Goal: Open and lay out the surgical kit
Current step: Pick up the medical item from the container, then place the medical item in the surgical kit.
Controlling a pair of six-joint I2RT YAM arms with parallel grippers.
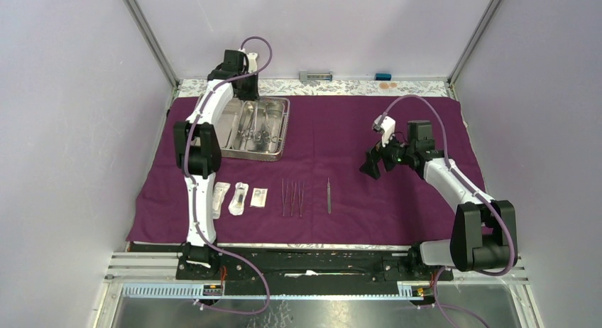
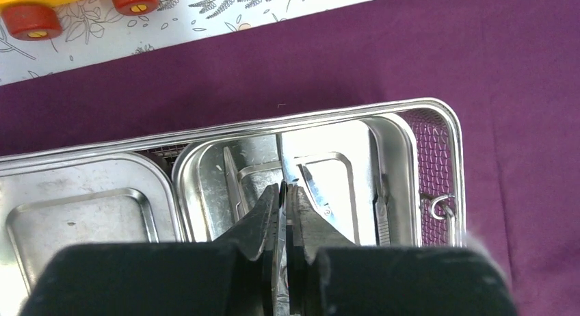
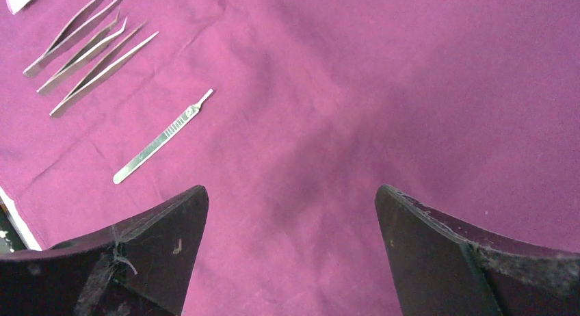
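The purple cloth wrap (image 1: 369,129) lies spread flat on the table. The steel tray (image 1: 285,133) stands at its far left. My left gripper (image 2: 284,189) reaches into the tray's right compartment (image 2: 205,165) and is shut on a thin scissor-like steel instrument (image 2: 311,186); in the top view it is at the tray's far end (image 1: 246,94). Three tweezers (image 1: 292,197), a slim steel handle (image 1: 329,195) and three sealed packets (image 1: 240,198) lie in a row near the front. My right gripper (image 3: 291,189) hovers open over bare cloth, right of centre (image 1: 373,165).
More steel tools (image 2: 383,217) lie in the tray beside the gripped one. A toy with red wheels (image 2: 34,18) sits on the patterned strip beyond the cloth. A small grey object (image 1: 316,77) and a blue one (image 1: 383,77) rest by the back wall.
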